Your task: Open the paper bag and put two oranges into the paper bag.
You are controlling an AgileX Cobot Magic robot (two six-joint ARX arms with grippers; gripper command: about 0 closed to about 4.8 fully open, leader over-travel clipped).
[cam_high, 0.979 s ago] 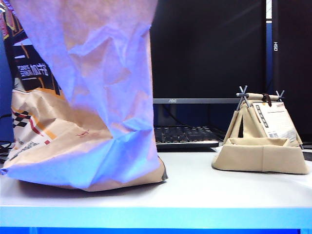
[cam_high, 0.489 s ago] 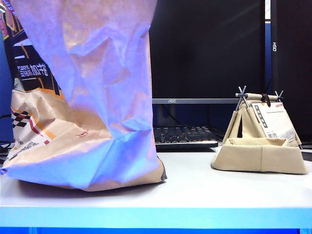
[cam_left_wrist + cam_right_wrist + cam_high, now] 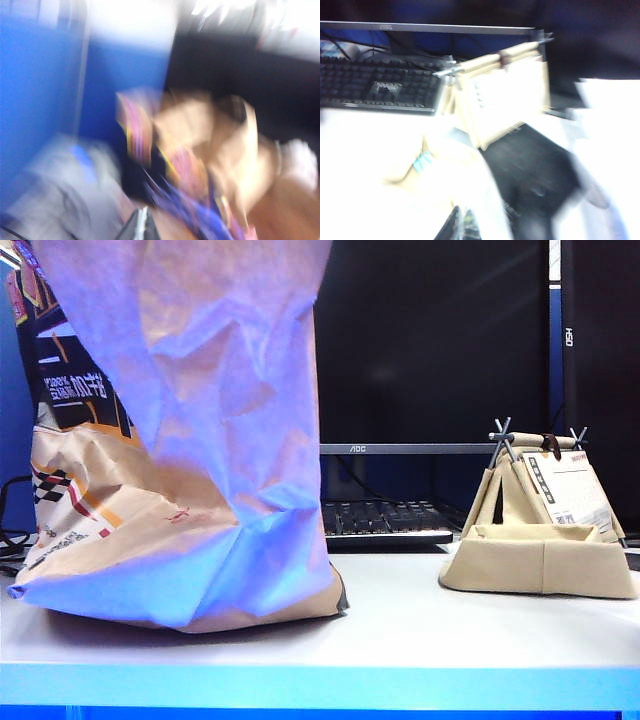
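A: Start with the biggest thing. Where does the job stand?

B: The paper bag (image 3: 190, 450) stands upright on the left of the desk (image 3: 420, 630), crumpled, with its top running out of the exterior view, so I cannot tell from there whether the mouth is spread. The left wrist view is badly smeared, but it shows tan folds of the bag with a dark hollow among them, which may be the opening.

A: And the oranges?

B: None shows in any view. They may already sit inside the bag, or lie out of sight; the pictures do not settle it. So I'd judge we are either at the very start or at the very end, with the right arm pulled away from the work.

A: What else is on the desk?

B: A small beige fabric tray (image 3: 540, 560) on the right, with a stand (image 3: 535, 475) behind it, and a keyboard (image 3: 385, 520) under the monitor (image 3: 430, 340) at the back.

A: The tools?

B: Neither appears in the exterior view. The left tool (image 3: 141, 227) peeks in at the edge of its wrist view, close to the bag; the right tool (image 3: 460, 225) likewise, facing the tray. Both have their jaws closed, with nothing in them.

A: Next move?

B: If fruit remains, find it first, then keep the mouth held wide while lowering it in.
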